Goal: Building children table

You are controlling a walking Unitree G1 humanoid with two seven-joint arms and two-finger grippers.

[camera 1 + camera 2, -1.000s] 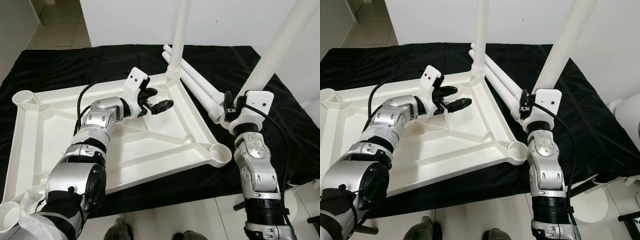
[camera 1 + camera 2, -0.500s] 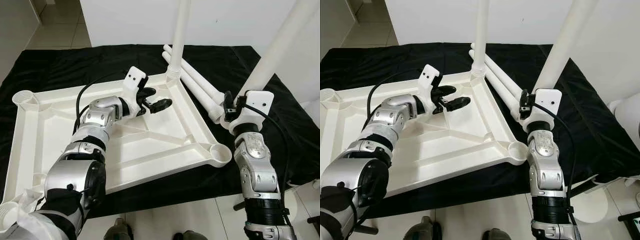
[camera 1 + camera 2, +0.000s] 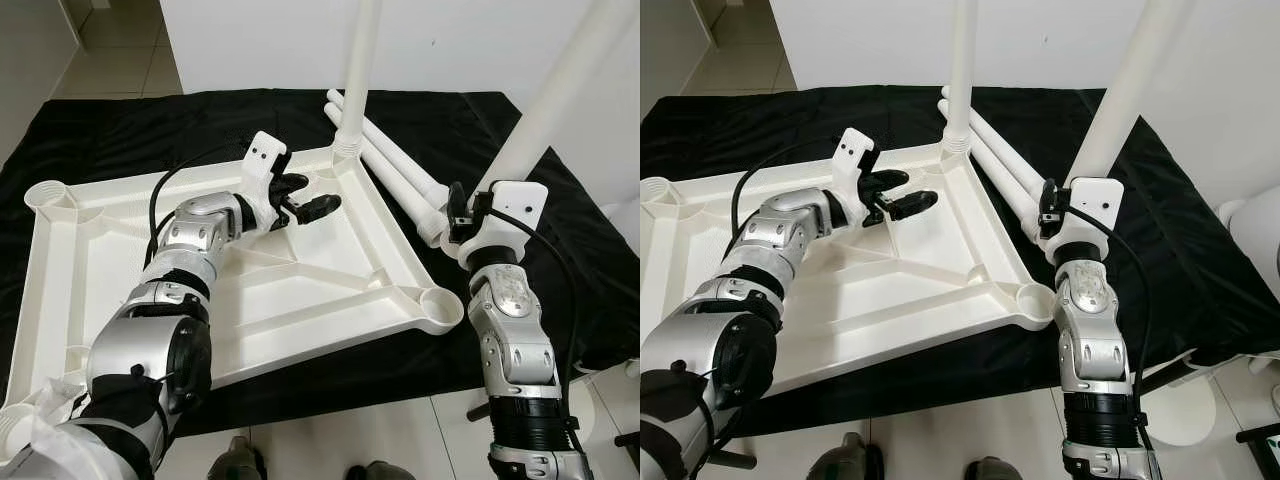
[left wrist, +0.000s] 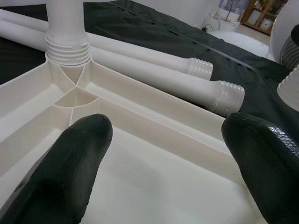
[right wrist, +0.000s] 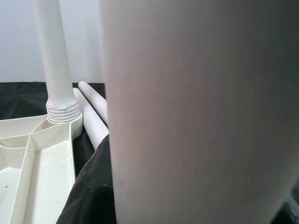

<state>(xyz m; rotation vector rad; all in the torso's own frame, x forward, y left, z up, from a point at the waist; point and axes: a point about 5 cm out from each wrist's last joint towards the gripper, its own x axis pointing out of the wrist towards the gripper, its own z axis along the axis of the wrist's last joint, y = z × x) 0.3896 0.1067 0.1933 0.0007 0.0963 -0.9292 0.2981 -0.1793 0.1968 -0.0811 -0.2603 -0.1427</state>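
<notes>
The white tabletop [image 3: 300, 290] lies upside down on a black cloth. One white leg [image 3: 358, 70] stands upright, screwed into its far corner socket. Two more legs [image 3: 395, 170] lie side by side on the cloth just beyond that corner. My left gripper [image 3: 312, 195] hovers open over the tabletop's inner ribs close to the upright leg, nothing between its fingers [image 4: 84, 144]. My right gripper [image 3: 465, 215] is shut on a fourth leg [image 3: 545, 105], held tilted upward beside the tabletop's right edge, above and beyond the empty near-right socket [image 3: 437, 300].
The black cloth [image 3: 120, 130] covers the table under everything. Open sockets sit at the far-left corner [image 3: 48, 195] and near-left corner [image 3: 20, 425]. A white wall rises behind. Pale tile floor [image 3: 330, 440] lies in front, and a white rounded object [image 3: 1250, 230] stands at right.
My left gripper has drawn back slightly to the left, staying open above the tabletop. The right arm and its leg have not moved.
</notes>
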